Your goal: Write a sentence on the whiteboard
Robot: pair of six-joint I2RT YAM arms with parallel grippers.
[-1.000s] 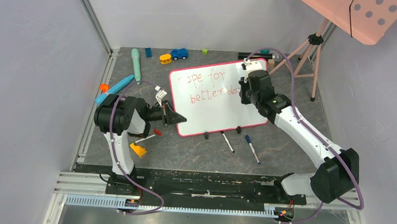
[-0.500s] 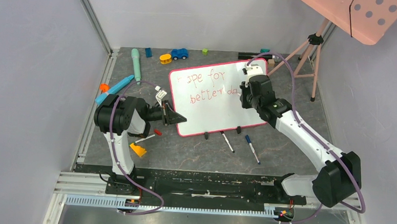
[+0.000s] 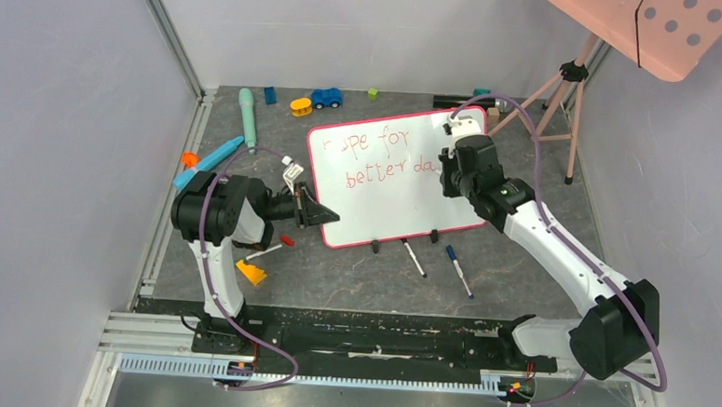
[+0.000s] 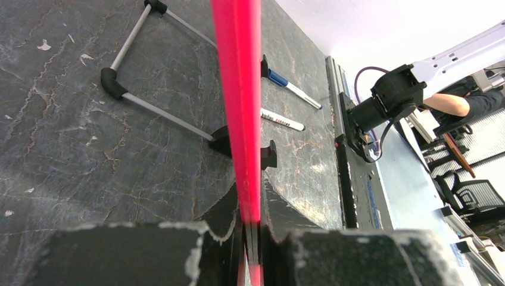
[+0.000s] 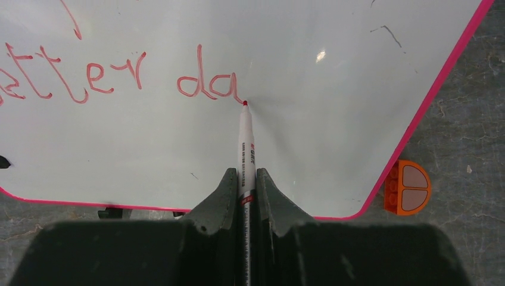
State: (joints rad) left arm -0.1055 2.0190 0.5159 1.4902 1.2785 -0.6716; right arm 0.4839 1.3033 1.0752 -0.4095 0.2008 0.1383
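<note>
Near the table's (image 3: pixel 353 278) middle, the pink frame of the whiteboard (image 3: pixel 385 200) is clamped in the fully closed left gripper (image 3: pixel 324 214). The board is propped toward the far edge. Further back, a red marker (image 5: pixel 246 149) is pinched tightly in the right gripper (image 5: pixel 245 193), its tip touching the board beside the sentence (image 3: pixel 378 158), which ends "better da".

Overhead camera looks down; both close wrist views share the whiteboard (image 5: pixel 333 71).

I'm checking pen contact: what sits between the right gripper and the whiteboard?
A red-tipped marker, pinched in the right gripper, its tip touching the whiteboard; the right wrist view shows it.
</note>
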